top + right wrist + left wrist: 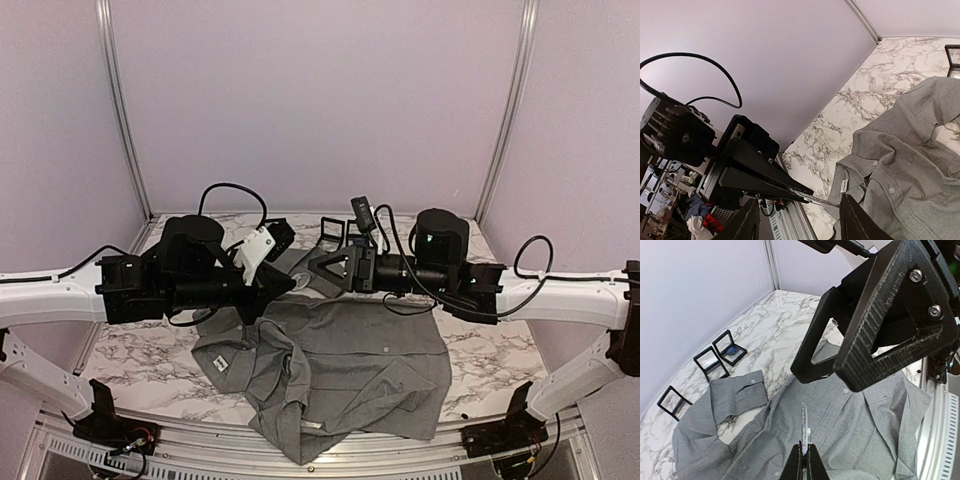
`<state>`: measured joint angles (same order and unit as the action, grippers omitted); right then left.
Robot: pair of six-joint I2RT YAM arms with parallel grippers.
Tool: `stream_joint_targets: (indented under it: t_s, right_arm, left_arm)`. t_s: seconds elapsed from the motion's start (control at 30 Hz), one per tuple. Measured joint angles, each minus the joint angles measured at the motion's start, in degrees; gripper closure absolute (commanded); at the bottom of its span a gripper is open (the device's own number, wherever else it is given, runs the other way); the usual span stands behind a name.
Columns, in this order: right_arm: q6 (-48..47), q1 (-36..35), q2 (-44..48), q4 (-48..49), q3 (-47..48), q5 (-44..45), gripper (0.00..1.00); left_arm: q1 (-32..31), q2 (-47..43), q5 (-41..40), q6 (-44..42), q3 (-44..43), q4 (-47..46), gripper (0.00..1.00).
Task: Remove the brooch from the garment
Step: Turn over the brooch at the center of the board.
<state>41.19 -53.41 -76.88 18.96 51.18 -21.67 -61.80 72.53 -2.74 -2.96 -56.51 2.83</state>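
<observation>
Marble table [130,350] is holding the garment [350,350]. Left gripper [803,447] is pinching tight what looks like the brooch [803,420], a thin silver disc, up above it. The disc's free edge is facing the right gripper [799,207], whose half-open jaws are close by.

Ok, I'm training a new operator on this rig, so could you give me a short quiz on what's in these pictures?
1. True or false: the left jaws are shut on a thin silver disc.
2. How many small black boxes sit on the table beside the shirt in the left wrist view? A two, B three, C six.
3. Fill in: the right jaws stand ____.
Key: 1 true; 2 B; 3 open.
</observation>
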Motion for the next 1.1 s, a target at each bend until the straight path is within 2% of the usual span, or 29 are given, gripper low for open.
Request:
stream_joint_targets:
  t_s: [0.27, 0.43, 0.6, 0.8, 1.1]
  right_arm:
    - [4.0, 0.1, -0.3, -2.1, 3.0, 1.2, 0.54]
    - [5.6, 0.1, -1.7, -3.3, 4.5, 1.2, 0.57]
    - [6.4, 0.1, -2.3, -4.4, 4.5, 1.2, 0.59]
    - [7.4, 0.1, -2.8, -5.7, 4.6, 1.2, 0.61]
    - [8.6, 0.1, -4.3, -6.6, 6.1, 0.8, 0.64]
  left_arm:
    - [-7.6, -1.2, -19.1, -15.6, 0.2, -3.8, 1.00]
    - [-13.9, -1.2, -31.6, -28.0, 3.8, -11.1, 1.00]
    - [-17.4, 0.2, -41.8, -38.8, 7.1, -19.5, 1.00]
    - [-19.4, 4.6, -51.5, -50.7, 9.9, -30.3, 1.00]
    - [-20.8, 11.3, -59.5, -64.4, 11.6, -43.8, 1.00]
